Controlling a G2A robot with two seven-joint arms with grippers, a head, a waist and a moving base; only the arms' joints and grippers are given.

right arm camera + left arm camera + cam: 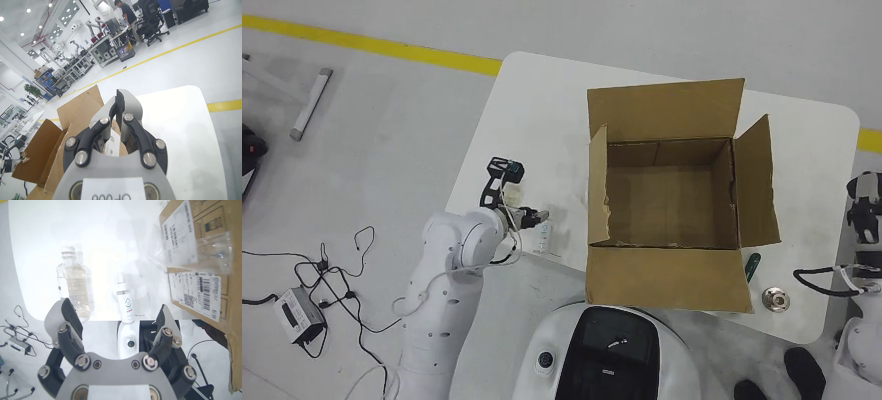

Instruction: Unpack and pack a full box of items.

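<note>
The left gripper (119, 313) hangs wide open and holds nothing, low over the table (532, 110) left of the cardboard box (672, 205). It faces a spray bottle (125, 302) and a water bottle lying there. The right gripper (118, 100) is closed on nothing, raised to the right of the box. White barcode labels (196, 292) cover the box's side, and the spray bottle carries a printed label.

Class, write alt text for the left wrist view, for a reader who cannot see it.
The open left gripper faces a water bottle and a small spray bottle, both lying flat on a white table. A labelled cardboard box stands to one side of them.
</note>
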